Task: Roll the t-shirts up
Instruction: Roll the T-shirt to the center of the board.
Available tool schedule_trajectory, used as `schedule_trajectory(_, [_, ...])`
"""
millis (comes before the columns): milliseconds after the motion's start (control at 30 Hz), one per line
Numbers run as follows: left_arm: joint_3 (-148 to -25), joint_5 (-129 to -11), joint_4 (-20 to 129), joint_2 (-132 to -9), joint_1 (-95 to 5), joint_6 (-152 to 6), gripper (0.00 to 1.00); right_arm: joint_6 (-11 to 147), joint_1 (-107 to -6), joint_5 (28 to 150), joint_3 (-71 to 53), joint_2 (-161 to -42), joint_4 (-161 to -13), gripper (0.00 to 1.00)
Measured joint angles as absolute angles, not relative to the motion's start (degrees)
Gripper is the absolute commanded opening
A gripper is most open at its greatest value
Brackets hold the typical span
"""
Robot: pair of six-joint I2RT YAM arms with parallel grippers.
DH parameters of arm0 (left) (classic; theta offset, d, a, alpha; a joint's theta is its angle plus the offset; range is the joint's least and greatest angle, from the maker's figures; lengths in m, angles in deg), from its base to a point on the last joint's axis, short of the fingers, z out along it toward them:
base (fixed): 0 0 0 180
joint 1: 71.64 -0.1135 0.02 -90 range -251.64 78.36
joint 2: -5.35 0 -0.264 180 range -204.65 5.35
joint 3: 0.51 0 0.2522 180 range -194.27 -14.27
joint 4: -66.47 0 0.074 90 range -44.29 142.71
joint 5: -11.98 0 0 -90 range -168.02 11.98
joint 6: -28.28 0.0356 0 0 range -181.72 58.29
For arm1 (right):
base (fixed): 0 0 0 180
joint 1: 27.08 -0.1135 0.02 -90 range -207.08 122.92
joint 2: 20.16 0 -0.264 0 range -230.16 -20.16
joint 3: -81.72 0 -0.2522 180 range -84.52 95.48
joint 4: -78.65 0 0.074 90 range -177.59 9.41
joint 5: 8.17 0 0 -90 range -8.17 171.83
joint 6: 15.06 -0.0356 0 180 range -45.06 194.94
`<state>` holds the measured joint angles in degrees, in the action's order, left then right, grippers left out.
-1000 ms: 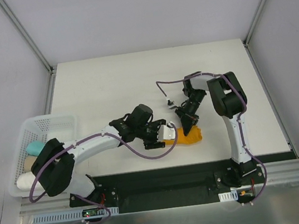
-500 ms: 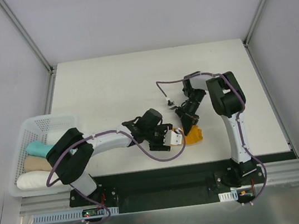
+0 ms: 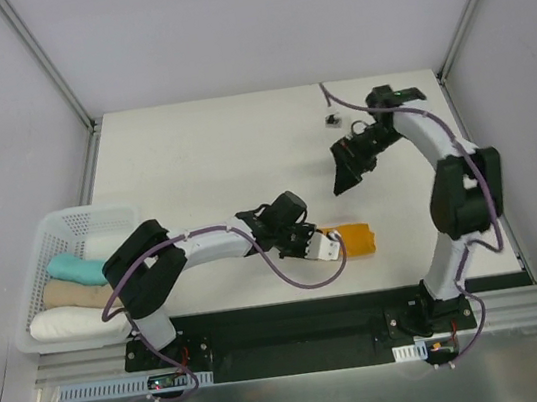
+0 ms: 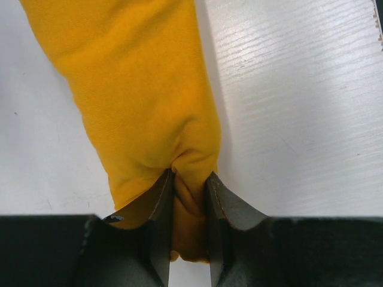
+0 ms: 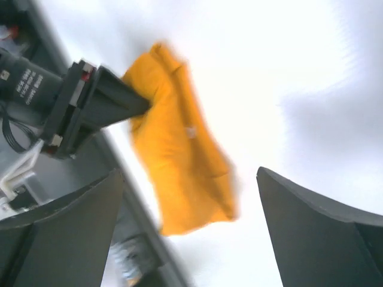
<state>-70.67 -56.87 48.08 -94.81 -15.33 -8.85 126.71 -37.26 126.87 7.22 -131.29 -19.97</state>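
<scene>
The mustard-orange t-shirt [image 3: 357,239] lies as a short roll near the table's front edge, right of centre. My left gripper [image 3: 326,244] is at its left end. In the left wrist view the jaws [image 4: 190,178] pinch a fold of the t-shirt [image 4: 137,89], and the roll stretches away from them. My right gripper [image 3: 342,172] hangs well above and behind the roll, open, holding nothing. The blurred right wrist view shows its fingers [image 5: 317,233] wide apart, with the t-shirt [image 5: 179,173] far below and the left gripper [image 5: 96,107] at the roll's end.
A white basket [image 3: 69,218] stands at the table's left edge and holds teal [image 3: 74,268], beige [image 3: 75,293] and white [image 3: 69,323] cloth rolls. A black strip [image 3: 295,310] runs along the table's near edge. A purple cable [image 3: 305,278] loops beneath the left gripper.
My right gripper has let go of the t-shirt, opened wide and swung up and back. My left gripper has moved right and closed on the roll's end.
</scene>
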Motion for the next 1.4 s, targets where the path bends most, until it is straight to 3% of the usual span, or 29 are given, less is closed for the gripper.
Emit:
schedule_trajectory(67, [-72.6,-56.0,46.4,-96.0,-15.4,-8.8,0.17,126.7,-35.2,125.8,2.4,-121.3,-27.9,0.96])
schedule_trajectory(200, [-76.2,-54.2,42.9,-98.0,-15.6,-9.0,0.14,127.3,-33.0,119.0,-22.1,-86.4,-49.7,0.96])
schedule_trajectory(267, [-77.9,-52.9,41.2,-99.0,-15.9,-9.6,0.13,129.7,-34.3,118.0,-30.9,-72.0,-53.9,0.96])
schedule_trajectory(600, [-82.5,-47.4,35.5,-101.7,-17.6,-12.9,0.13,150.5,-54.0,113.5,-57.9,-50.9,-49.8,0.96])
schedule_trajectory(1000, [-85.2,-40.8,30.9,-103.9,-20.1,-16.6,0.13,159.1,-62.4,107.1,-60.1,-63.6,-61.6,0.99])
schedule_trajectory(1200, [-86.1,-37.7,28.2,-104.7,-22.0,-17.6,0.13,160.1,-62.7,103.6,-62.2,-67.0,-72.3,0.86])
schedule_trajectory(1400, [-87.7,-36.0,25.2,-105.7,-23.3,-18.4,0.13,158.5,-63.3,101.0,-62.4,-68.8,-77.1,0.88])
